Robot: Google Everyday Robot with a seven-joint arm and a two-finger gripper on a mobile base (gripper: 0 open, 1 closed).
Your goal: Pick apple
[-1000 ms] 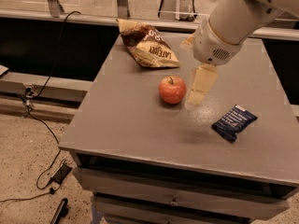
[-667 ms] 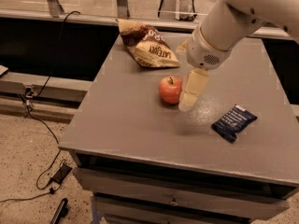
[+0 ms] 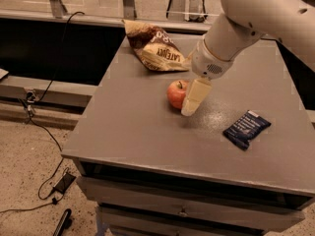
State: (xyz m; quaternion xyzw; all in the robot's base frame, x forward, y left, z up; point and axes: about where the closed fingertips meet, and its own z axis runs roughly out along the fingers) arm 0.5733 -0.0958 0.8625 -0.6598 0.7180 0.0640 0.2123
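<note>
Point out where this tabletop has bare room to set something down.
The table is bare at front left, between the chip bag, the apple and the near edge, and along the front strip before the blue packet. The middle is crowded: the gripper sits close beside the apple.

We are looking at a dim, warm-toned scene. Light is coming from above and is brightening the rounded white robot arm (image 3: 261, 9). The flat grey table top (image 3: 133, 132) is giving off a speckled sheen just right of the cream-coloured gripper (image 3: 191, 107), which is hanging low against the right side of the small round red-orange apple (image 3: 175, 93). Only faint, soft shadows are showing beneath them, and the recess under the table is sinking into black.
</note>
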